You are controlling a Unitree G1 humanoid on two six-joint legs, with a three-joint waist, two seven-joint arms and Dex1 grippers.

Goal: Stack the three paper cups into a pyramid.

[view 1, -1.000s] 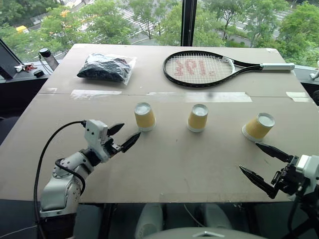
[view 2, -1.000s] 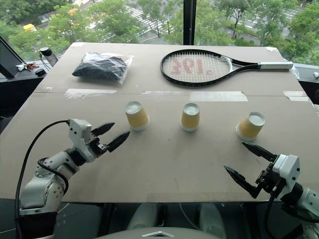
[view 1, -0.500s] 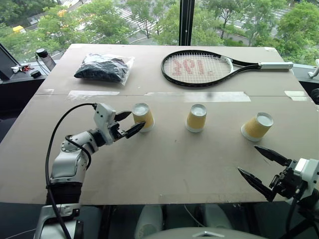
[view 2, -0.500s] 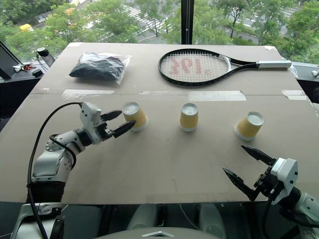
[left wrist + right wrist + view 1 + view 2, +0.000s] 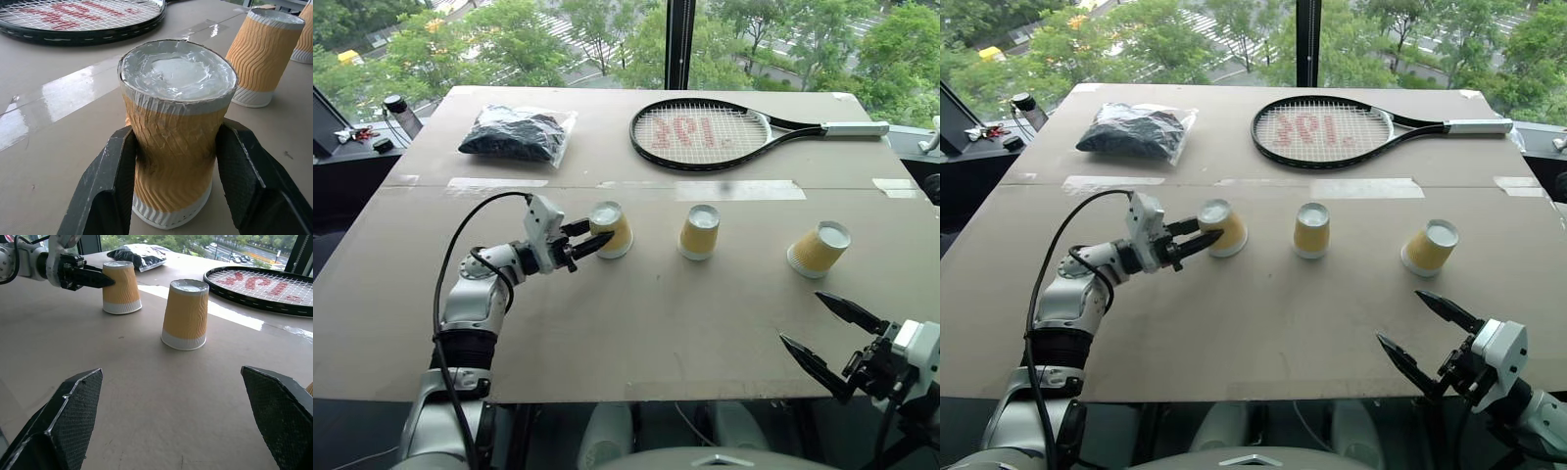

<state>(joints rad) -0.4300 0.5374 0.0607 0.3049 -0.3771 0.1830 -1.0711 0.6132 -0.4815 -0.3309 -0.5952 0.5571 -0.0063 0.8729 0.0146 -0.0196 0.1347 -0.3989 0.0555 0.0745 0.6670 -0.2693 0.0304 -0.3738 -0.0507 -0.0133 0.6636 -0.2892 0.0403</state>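
1. Left gripper clamped on the left cup. The fingers press both sides of its ribbed wall and the paper dents in at the pinch. The cup stands upside down, white base up, rim on the table.
2. Right gripper spread wide and grasping nothing. It hangs over the near right edge of the table, well apart from every cup.
3. Middle cup stands upside down near the left cup, with bare board between them. Right cup sits farther right, also upside down, well apart from the middle one. All three lie in one row just on the near side of the clear tape strip.
4. Open room: a wide bare stretch of board lies between the cup row and the near edge, between the two grippers.
5. Far half of the table: tennis racket on the far right, its handle pointing to the right edge. Black bag in clear plastic on the far left. Both are well apart from the cups.
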